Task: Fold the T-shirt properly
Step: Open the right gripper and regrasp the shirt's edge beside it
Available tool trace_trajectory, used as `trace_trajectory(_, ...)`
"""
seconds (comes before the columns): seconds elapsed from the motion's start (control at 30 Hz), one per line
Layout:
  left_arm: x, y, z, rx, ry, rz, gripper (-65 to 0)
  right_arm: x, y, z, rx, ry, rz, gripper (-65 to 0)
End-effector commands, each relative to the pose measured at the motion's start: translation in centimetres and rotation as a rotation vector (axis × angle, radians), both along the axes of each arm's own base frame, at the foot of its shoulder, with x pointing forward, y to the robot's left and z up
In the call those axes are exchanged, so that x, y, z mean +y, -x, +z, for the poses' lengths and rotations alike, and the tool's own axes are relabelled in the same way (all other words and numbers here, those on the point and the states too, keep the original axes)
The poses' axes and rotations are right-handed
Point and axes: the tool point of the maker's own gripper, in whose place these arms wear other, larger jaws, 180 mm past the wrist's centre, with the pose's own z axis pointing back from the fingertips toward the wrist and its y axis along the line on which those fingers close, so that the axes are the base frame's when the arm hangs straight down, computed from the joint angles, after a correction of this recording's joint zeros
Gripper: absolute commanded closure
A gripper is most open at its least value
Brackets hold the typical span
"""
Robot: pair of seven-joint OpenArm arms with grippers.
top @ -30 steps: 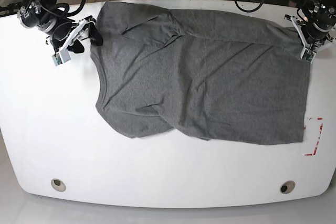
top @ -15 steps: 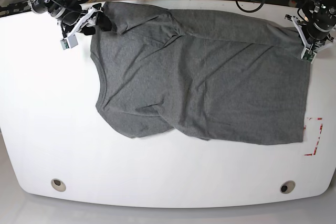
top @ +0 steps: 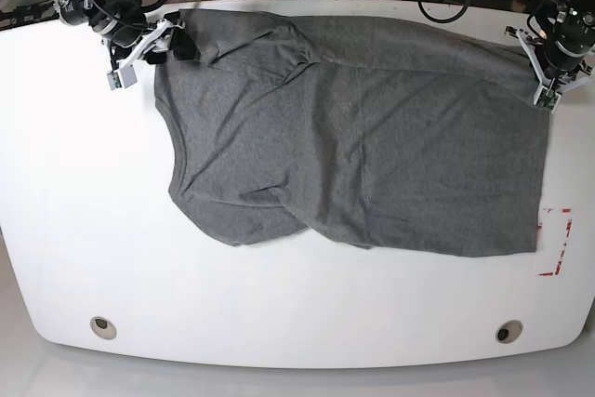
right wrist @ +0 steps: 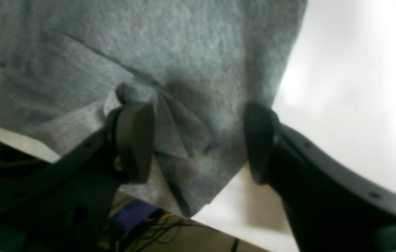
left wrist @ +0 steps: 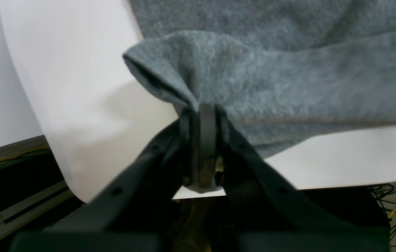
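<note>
The grey T-shirt lies spread and wrinkled across the white table, collar toward the left in the base view. At the shirt's far right corner my left gripper is shut on a pinch of the fabric; the left wrist view shows the cloth bunched up into the closed tips of the left gripper. At the far left shoulder my right gripper is open. In the right wrist view the right gripper straddles a fold of the shirt, its pads apart.
Red tape marks sit just off the shirt's hem at the right. Two round fittings are set near the table's front edge. Cables lie beyond the far edge, close behind both grippers.
My right gripper has moved from beside the collar up to the shirt's far left shoulder, nudging that corner; its jaws narrowed slightly. The left gripper has held still.
</note>
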Motion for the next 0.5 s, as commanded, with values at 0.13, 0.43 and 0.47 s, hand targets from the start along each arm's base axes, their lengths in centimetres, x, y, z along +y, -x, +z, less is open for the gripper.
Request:
trace_trajectory(0.13, 0.4, -0.5, 1.0, -0.031, -0.018, -0.005, 0.0, -0.9, -1.4, 0.6, -0.028, 0.042, -0.001, -37.9)
trace_trajectory(0.43, 0.4, -0.5, 1.0, -0.031, -0.018, -0.005, 0.0, -3.3, -2.4, 2.2, -0.078, 0.088, -0.051, -37.9)
trace_trajectory(0.47, 0.3, -0.6, 0.9, -0.031, -0.016, -0.007, 0.0, -3.5, -2.5, 1.9, -0.069, 0.089, -0.053, -37.9)
